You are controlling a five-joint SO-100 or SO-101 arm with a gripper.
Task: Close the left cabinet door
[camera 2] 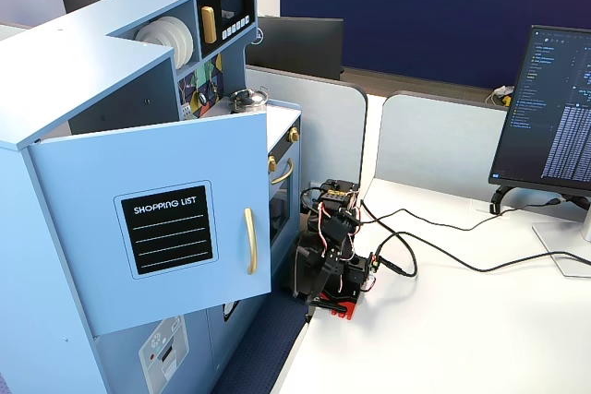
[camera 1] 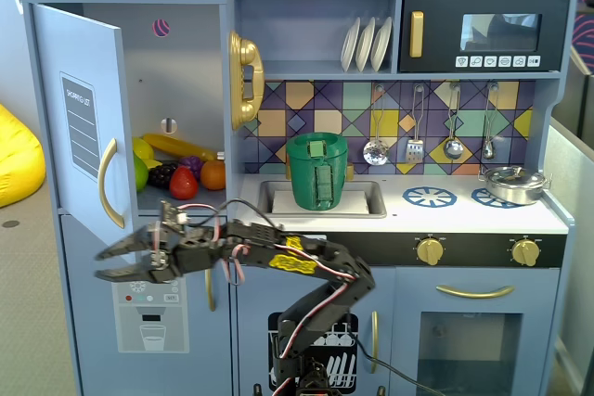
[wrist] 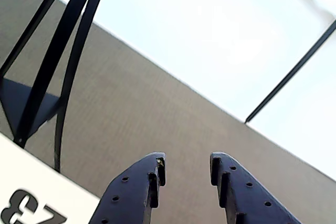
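The left cabinet door (camera 1: 79,108) stands open (toy fruit (camera 1: 176,173) shelved behind), gripper (camera 1: 100,264) spread wide below its handle (camera 1: 109,183).

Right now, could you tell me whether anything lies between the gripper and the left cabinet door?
Nothing does. In a fixed view the open gripper sits just below the left cabinet door, close under its gold handle, with a bare gap between.

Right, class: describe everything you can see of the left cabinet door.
The left cabinet door is a light-blue panel, wood by the look of it, with a black "SHOPPING LIST" board and a curved gold handle. It stands wide open, upright, hinged at the cabinet's left edge, showing toy fruit inside. The gripper, open, sits below its handle; whether they touch is unclear.
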